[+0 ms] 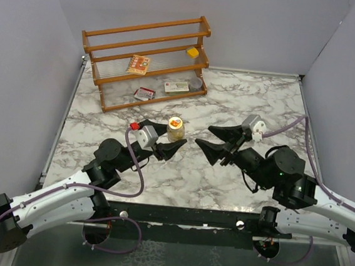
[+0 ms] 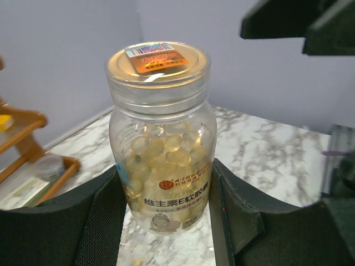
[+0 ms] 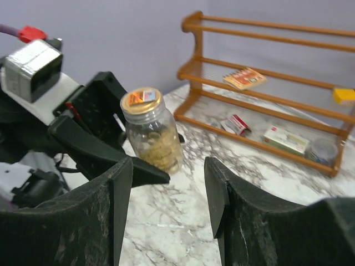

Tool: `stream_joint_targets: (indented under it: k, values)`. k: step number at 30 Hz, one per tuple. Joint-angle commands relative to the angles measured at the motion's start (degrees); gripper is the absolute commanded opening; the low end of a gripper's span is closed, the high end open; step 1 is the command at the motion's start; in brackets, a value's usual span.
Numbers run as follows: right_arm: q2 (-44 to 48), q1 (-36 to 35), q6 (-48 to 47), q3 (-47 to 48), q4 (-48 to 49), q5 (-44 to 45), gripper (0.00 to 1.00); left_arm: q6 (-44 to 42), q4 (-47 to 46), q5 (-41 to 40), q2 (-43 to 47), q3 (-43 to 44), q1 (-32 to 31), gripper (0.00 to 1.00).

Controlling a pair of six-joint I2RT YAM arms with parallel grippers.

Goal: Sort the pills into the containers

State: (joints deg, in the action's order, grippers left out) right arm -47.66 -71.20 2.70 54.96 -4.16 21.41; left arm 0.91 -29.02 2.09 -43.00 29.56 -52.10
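Left tool (image 1: pixel 175 136) is closed, fingers gripping the jar (image 1: pixel 175 129). Jar is held upright above the table (image 1: pixel 263 97), lid on, pills inside. Right tool (image 1: pixel 203 136) is hanging open, pointing at the jar from nearby. Yellow box (image 1: pixel 193 52) is sitting on the rack (image 1: pixel 148 42) at the back, well apart.
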Motion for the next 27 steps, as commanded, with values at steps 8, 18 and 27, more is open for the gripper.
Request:
stream_joint_targets:
  k: [8,18,27]
  values:
    - [6.8,-0.4,-1.4,-3.8,3.1,-27.8,0.55,9.4,-1.5,37.8,1.9,2.8,0.1,0.00]
    - [6.8,-0.4,-1.6,-4.4,5.6,-36.5,0.58,13.4,-3.1,48.4,-2.2,4.3,-1.0,0.00]
    - [4.9,-0.4,-1.5,-4.8,7.7,-38.5,0.61,13.4,-3.5,48.7,-3.7,4.3,-2.1,0.00]
